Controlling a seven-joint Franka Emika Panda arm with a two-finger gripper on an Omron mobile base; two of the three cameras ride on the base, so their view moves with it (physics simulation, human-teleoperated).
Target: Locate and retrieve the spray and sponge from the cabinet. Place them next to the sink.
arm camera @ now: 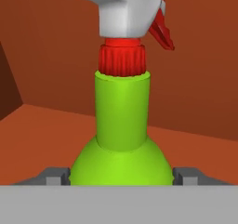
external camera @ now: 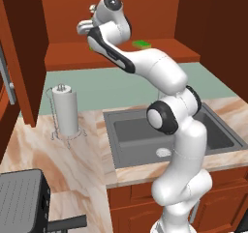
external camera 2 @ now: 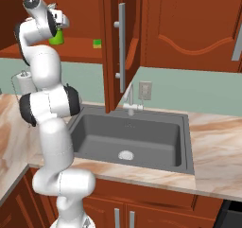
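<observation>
Our pincer [arm camera: 121, 175] straddles the spray [arm camera: 122, 125], one dark tip at each flank of its rounded body; we cannot tell whether they press it. Beyond stands the cabinet [arm camera: 195, 79] back wall. The sponge [external camera 2: 97, 43] lies further along the shelf.

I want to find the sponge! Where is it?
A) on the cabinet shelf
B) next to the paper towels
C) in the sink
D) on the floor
A: the sponge lies flat on the cabinet shelf, to the side of the spray that the gripper is reaching around.
</observation>
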